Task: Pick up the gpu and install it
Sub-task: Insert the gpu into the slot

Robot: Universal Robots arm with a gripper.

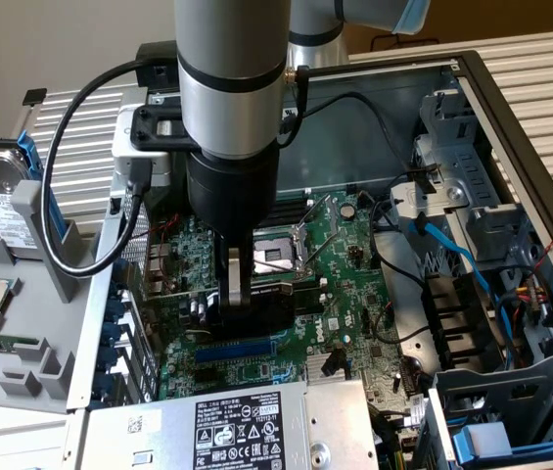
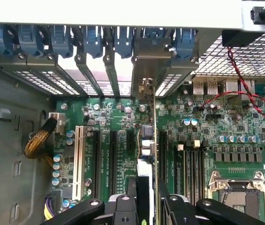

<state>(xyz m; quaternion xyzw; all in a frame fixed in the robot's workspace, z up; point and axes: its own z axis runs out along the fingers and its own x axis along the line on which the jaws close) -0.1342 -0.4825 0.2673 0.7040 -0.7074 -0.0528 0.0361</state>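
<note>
The gpu (image 2: 154, 140) stands on edge between my fingers, its thin green board running from the gripper toward the case's rear wall. Its silver bracket (image 2: 152, 58) sits against the row of rear slot openings. My gripper (image 2: 148, 208) is shut on the gpu from above. In the exterior view the gripper (image 1: 238, 294) reaches straight down into the open case, and the gpu's black shroud (image 1: 268, 305) hangs low over the large green motherboard (image 1: 354, 294), just behind a blue expansion slot (image 1: 242, 348). Whether the card's edge sits in a slot is hidden.
Black expansion slots (image 2: 113, 159) and a white slot (image 2: 79, 161) lie beside the card. An open CPU socket (image 1: 276, 257) is behind the gripper. The power supply (image 1: 247, 431) borders the front. Drive cages and cables (image 1: 472, 284) crowd the exterior view's right. A hard drive (image 1: 2, 196) lies outside.
</note>
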